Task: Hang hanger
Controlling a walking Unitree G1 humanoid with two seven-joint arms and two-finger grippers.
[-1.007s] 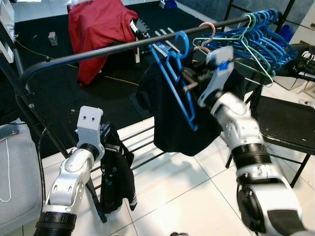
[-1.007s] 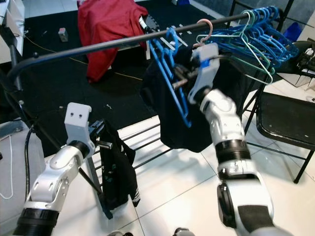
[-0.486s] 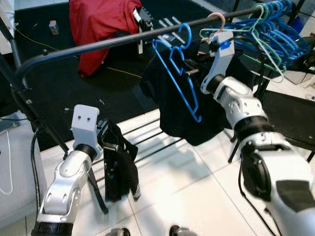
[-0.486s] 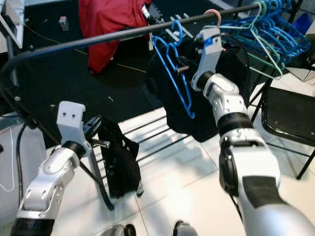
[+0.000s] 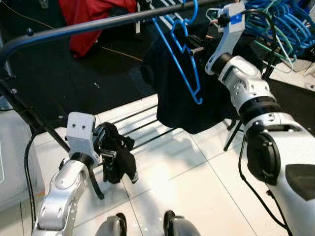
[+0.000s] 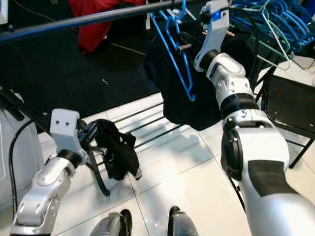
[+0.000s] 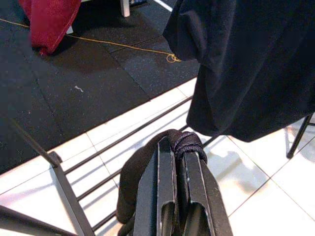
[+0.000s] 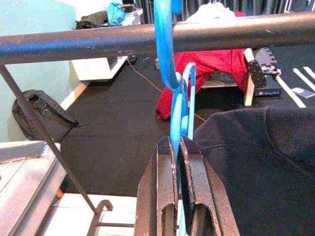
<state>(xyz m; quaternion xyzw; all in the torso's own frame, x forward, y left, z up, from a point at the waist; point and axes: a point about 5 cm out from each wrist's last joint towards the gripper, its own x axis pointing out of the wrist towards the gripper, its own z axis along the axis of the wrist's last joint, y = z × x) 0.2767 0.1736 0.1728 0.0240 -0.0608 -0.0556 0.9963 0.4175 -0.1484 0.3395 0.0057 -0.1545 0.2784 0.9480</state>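
The robot's right gripper point(image 8: 177, 147) was raised to the black clothes rail point(image 5: 88, 27), its two black fingers point(image 8: 162, 182) clamped on the neck of a blue hanger point(image 5: 179, 54). The hanger's hook point(image 8: 164, 44) curved over the rail and appeared to rest on it, while its frame hung tilted below, just in front of a black garment point(image 5: 182, 98) draped from the same rail. Farther along the rail toward the robot's right hung a dense cluster of blue and pale green hangers point(image 5: 285, 29).

Lower down on the robot's left, the left gripper point(image 7: 179, 152) was closed around a bunched piece of black cloth point(image 5: 118, 157), which drooped from the fingers above the white tiled floor point(image 5: 187, 187). The thin bars point(image 7: 138, 130) at the foot of the rack ran across the floor just beyond it.

Behind the rack, a red cloth point(image 5: 93, 19) lay draped over a piece of furniture on a dark mat point(image 5: 78, 73), with a yellow cable point(image 7: 98, 42) trailing across the mat. A black chair point(image 6: 288, 103) stood at the robot's right, beside the rack. The toes of the robot's feet point(image 5: 142, 226) showed at the lower edge of the head views.
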